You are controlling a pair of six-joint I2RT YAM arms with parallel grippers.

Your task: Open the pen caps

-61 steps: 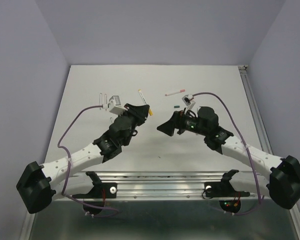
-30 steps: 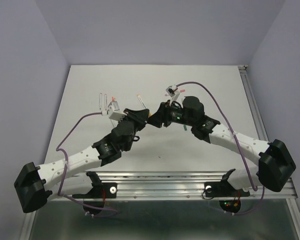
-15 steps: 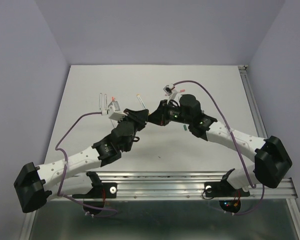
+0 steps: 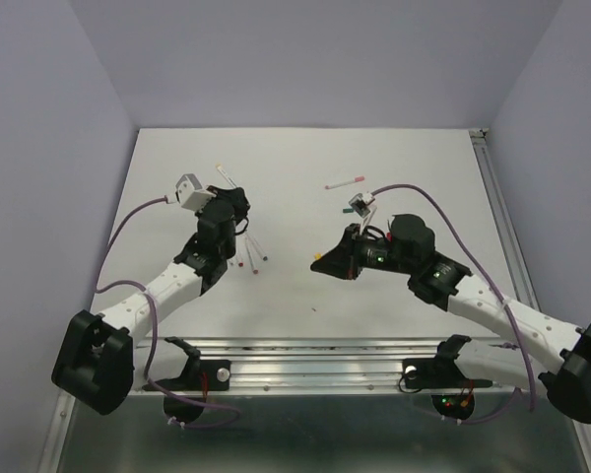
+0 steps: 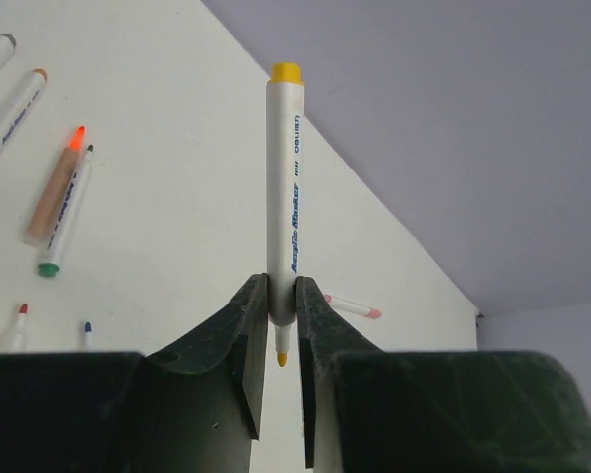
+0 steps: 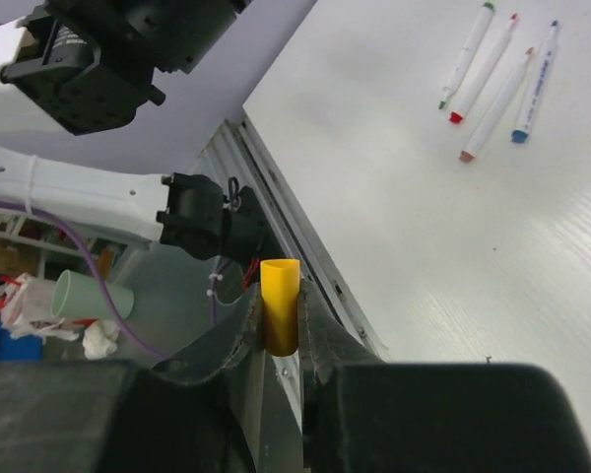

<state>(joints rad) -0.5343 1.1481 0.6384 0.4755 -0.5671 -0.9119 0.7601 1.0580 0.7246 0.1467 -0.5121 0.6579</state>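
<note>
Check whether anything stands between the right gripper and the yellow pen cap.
Nothing visible does. The right gripper is shut on the yellow cap, with no gap and nothing else in its grasp. The cap is off its pen: the left gripper holds the yellow marker apart from it, tip bare.

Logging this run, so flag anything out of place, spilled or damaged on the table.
Nothing spilled or damaged. The yellow cap sits in the right fingers, off the yellow pen that the left fingers hold, as uncapping would leave it. One pink pen lies alone on the table, apart from the other pens.
</note>
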